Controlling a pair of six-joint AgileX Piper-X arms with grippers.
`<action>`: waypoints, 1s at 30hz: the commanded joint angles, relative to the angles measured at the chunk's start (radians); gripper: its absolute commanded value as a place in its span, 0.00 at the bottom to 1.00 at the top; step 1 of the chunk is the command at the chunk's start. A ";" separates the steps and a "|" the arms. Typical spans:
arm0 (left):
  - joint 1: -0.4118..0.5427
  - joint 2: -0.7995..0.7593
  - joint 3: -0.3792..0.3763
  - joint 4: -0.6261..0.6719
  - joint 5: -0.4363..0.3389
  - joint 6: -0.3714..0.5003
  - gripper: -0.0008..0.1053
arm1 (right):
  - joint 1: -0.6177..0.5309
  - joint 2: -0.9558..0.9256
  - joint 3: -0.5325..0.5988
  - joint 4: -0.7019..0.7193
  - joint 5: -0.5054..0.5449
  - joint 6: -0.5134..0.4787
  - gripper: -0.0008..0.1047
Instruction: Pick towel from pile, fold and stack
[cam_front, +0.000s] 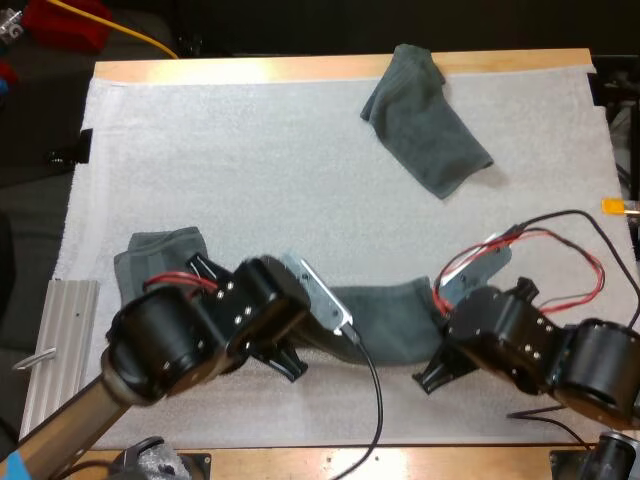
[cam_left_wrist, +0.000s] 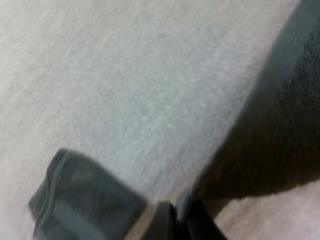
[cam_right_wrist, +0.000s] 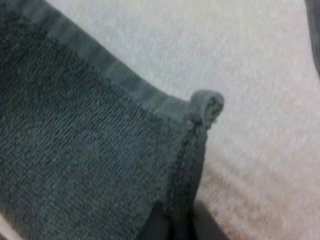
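At the left of the mat (cam_front: 250, 170) lies a folded towel (cam_front: 160, 255). Just right of it, my left pincer (cam_left_wrist: 181, 214) is clamped on the left end of the middle towel (cam_front: 385, 322), which stretches along the near side. My right pincer (cam_right_wrist: 177, 220) grips its right end, the hem pinched between both fingers. A crumpled towel (cam_front: 425, 125) lies far off, right of centre, well apart.
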 joint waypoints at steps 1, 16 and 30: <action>-0.018 -0.019 -0.006 0.030 -0.011 -0.039 0.01 | 0.027 -0.010 -0.020 0.034 0.028 0.024 0.02; -0.108 -0.077 0.061 0.030 0.085 -0.165 0.01 | 0.241 -0.012 -0.042 0.147 0.124 0.232 0.02; -0.104 -0.035 0.139 -0.015 0.014 -0.164 0.01 | 0.212 -0.010 0.121 -0.008 0.245 0.186 0.02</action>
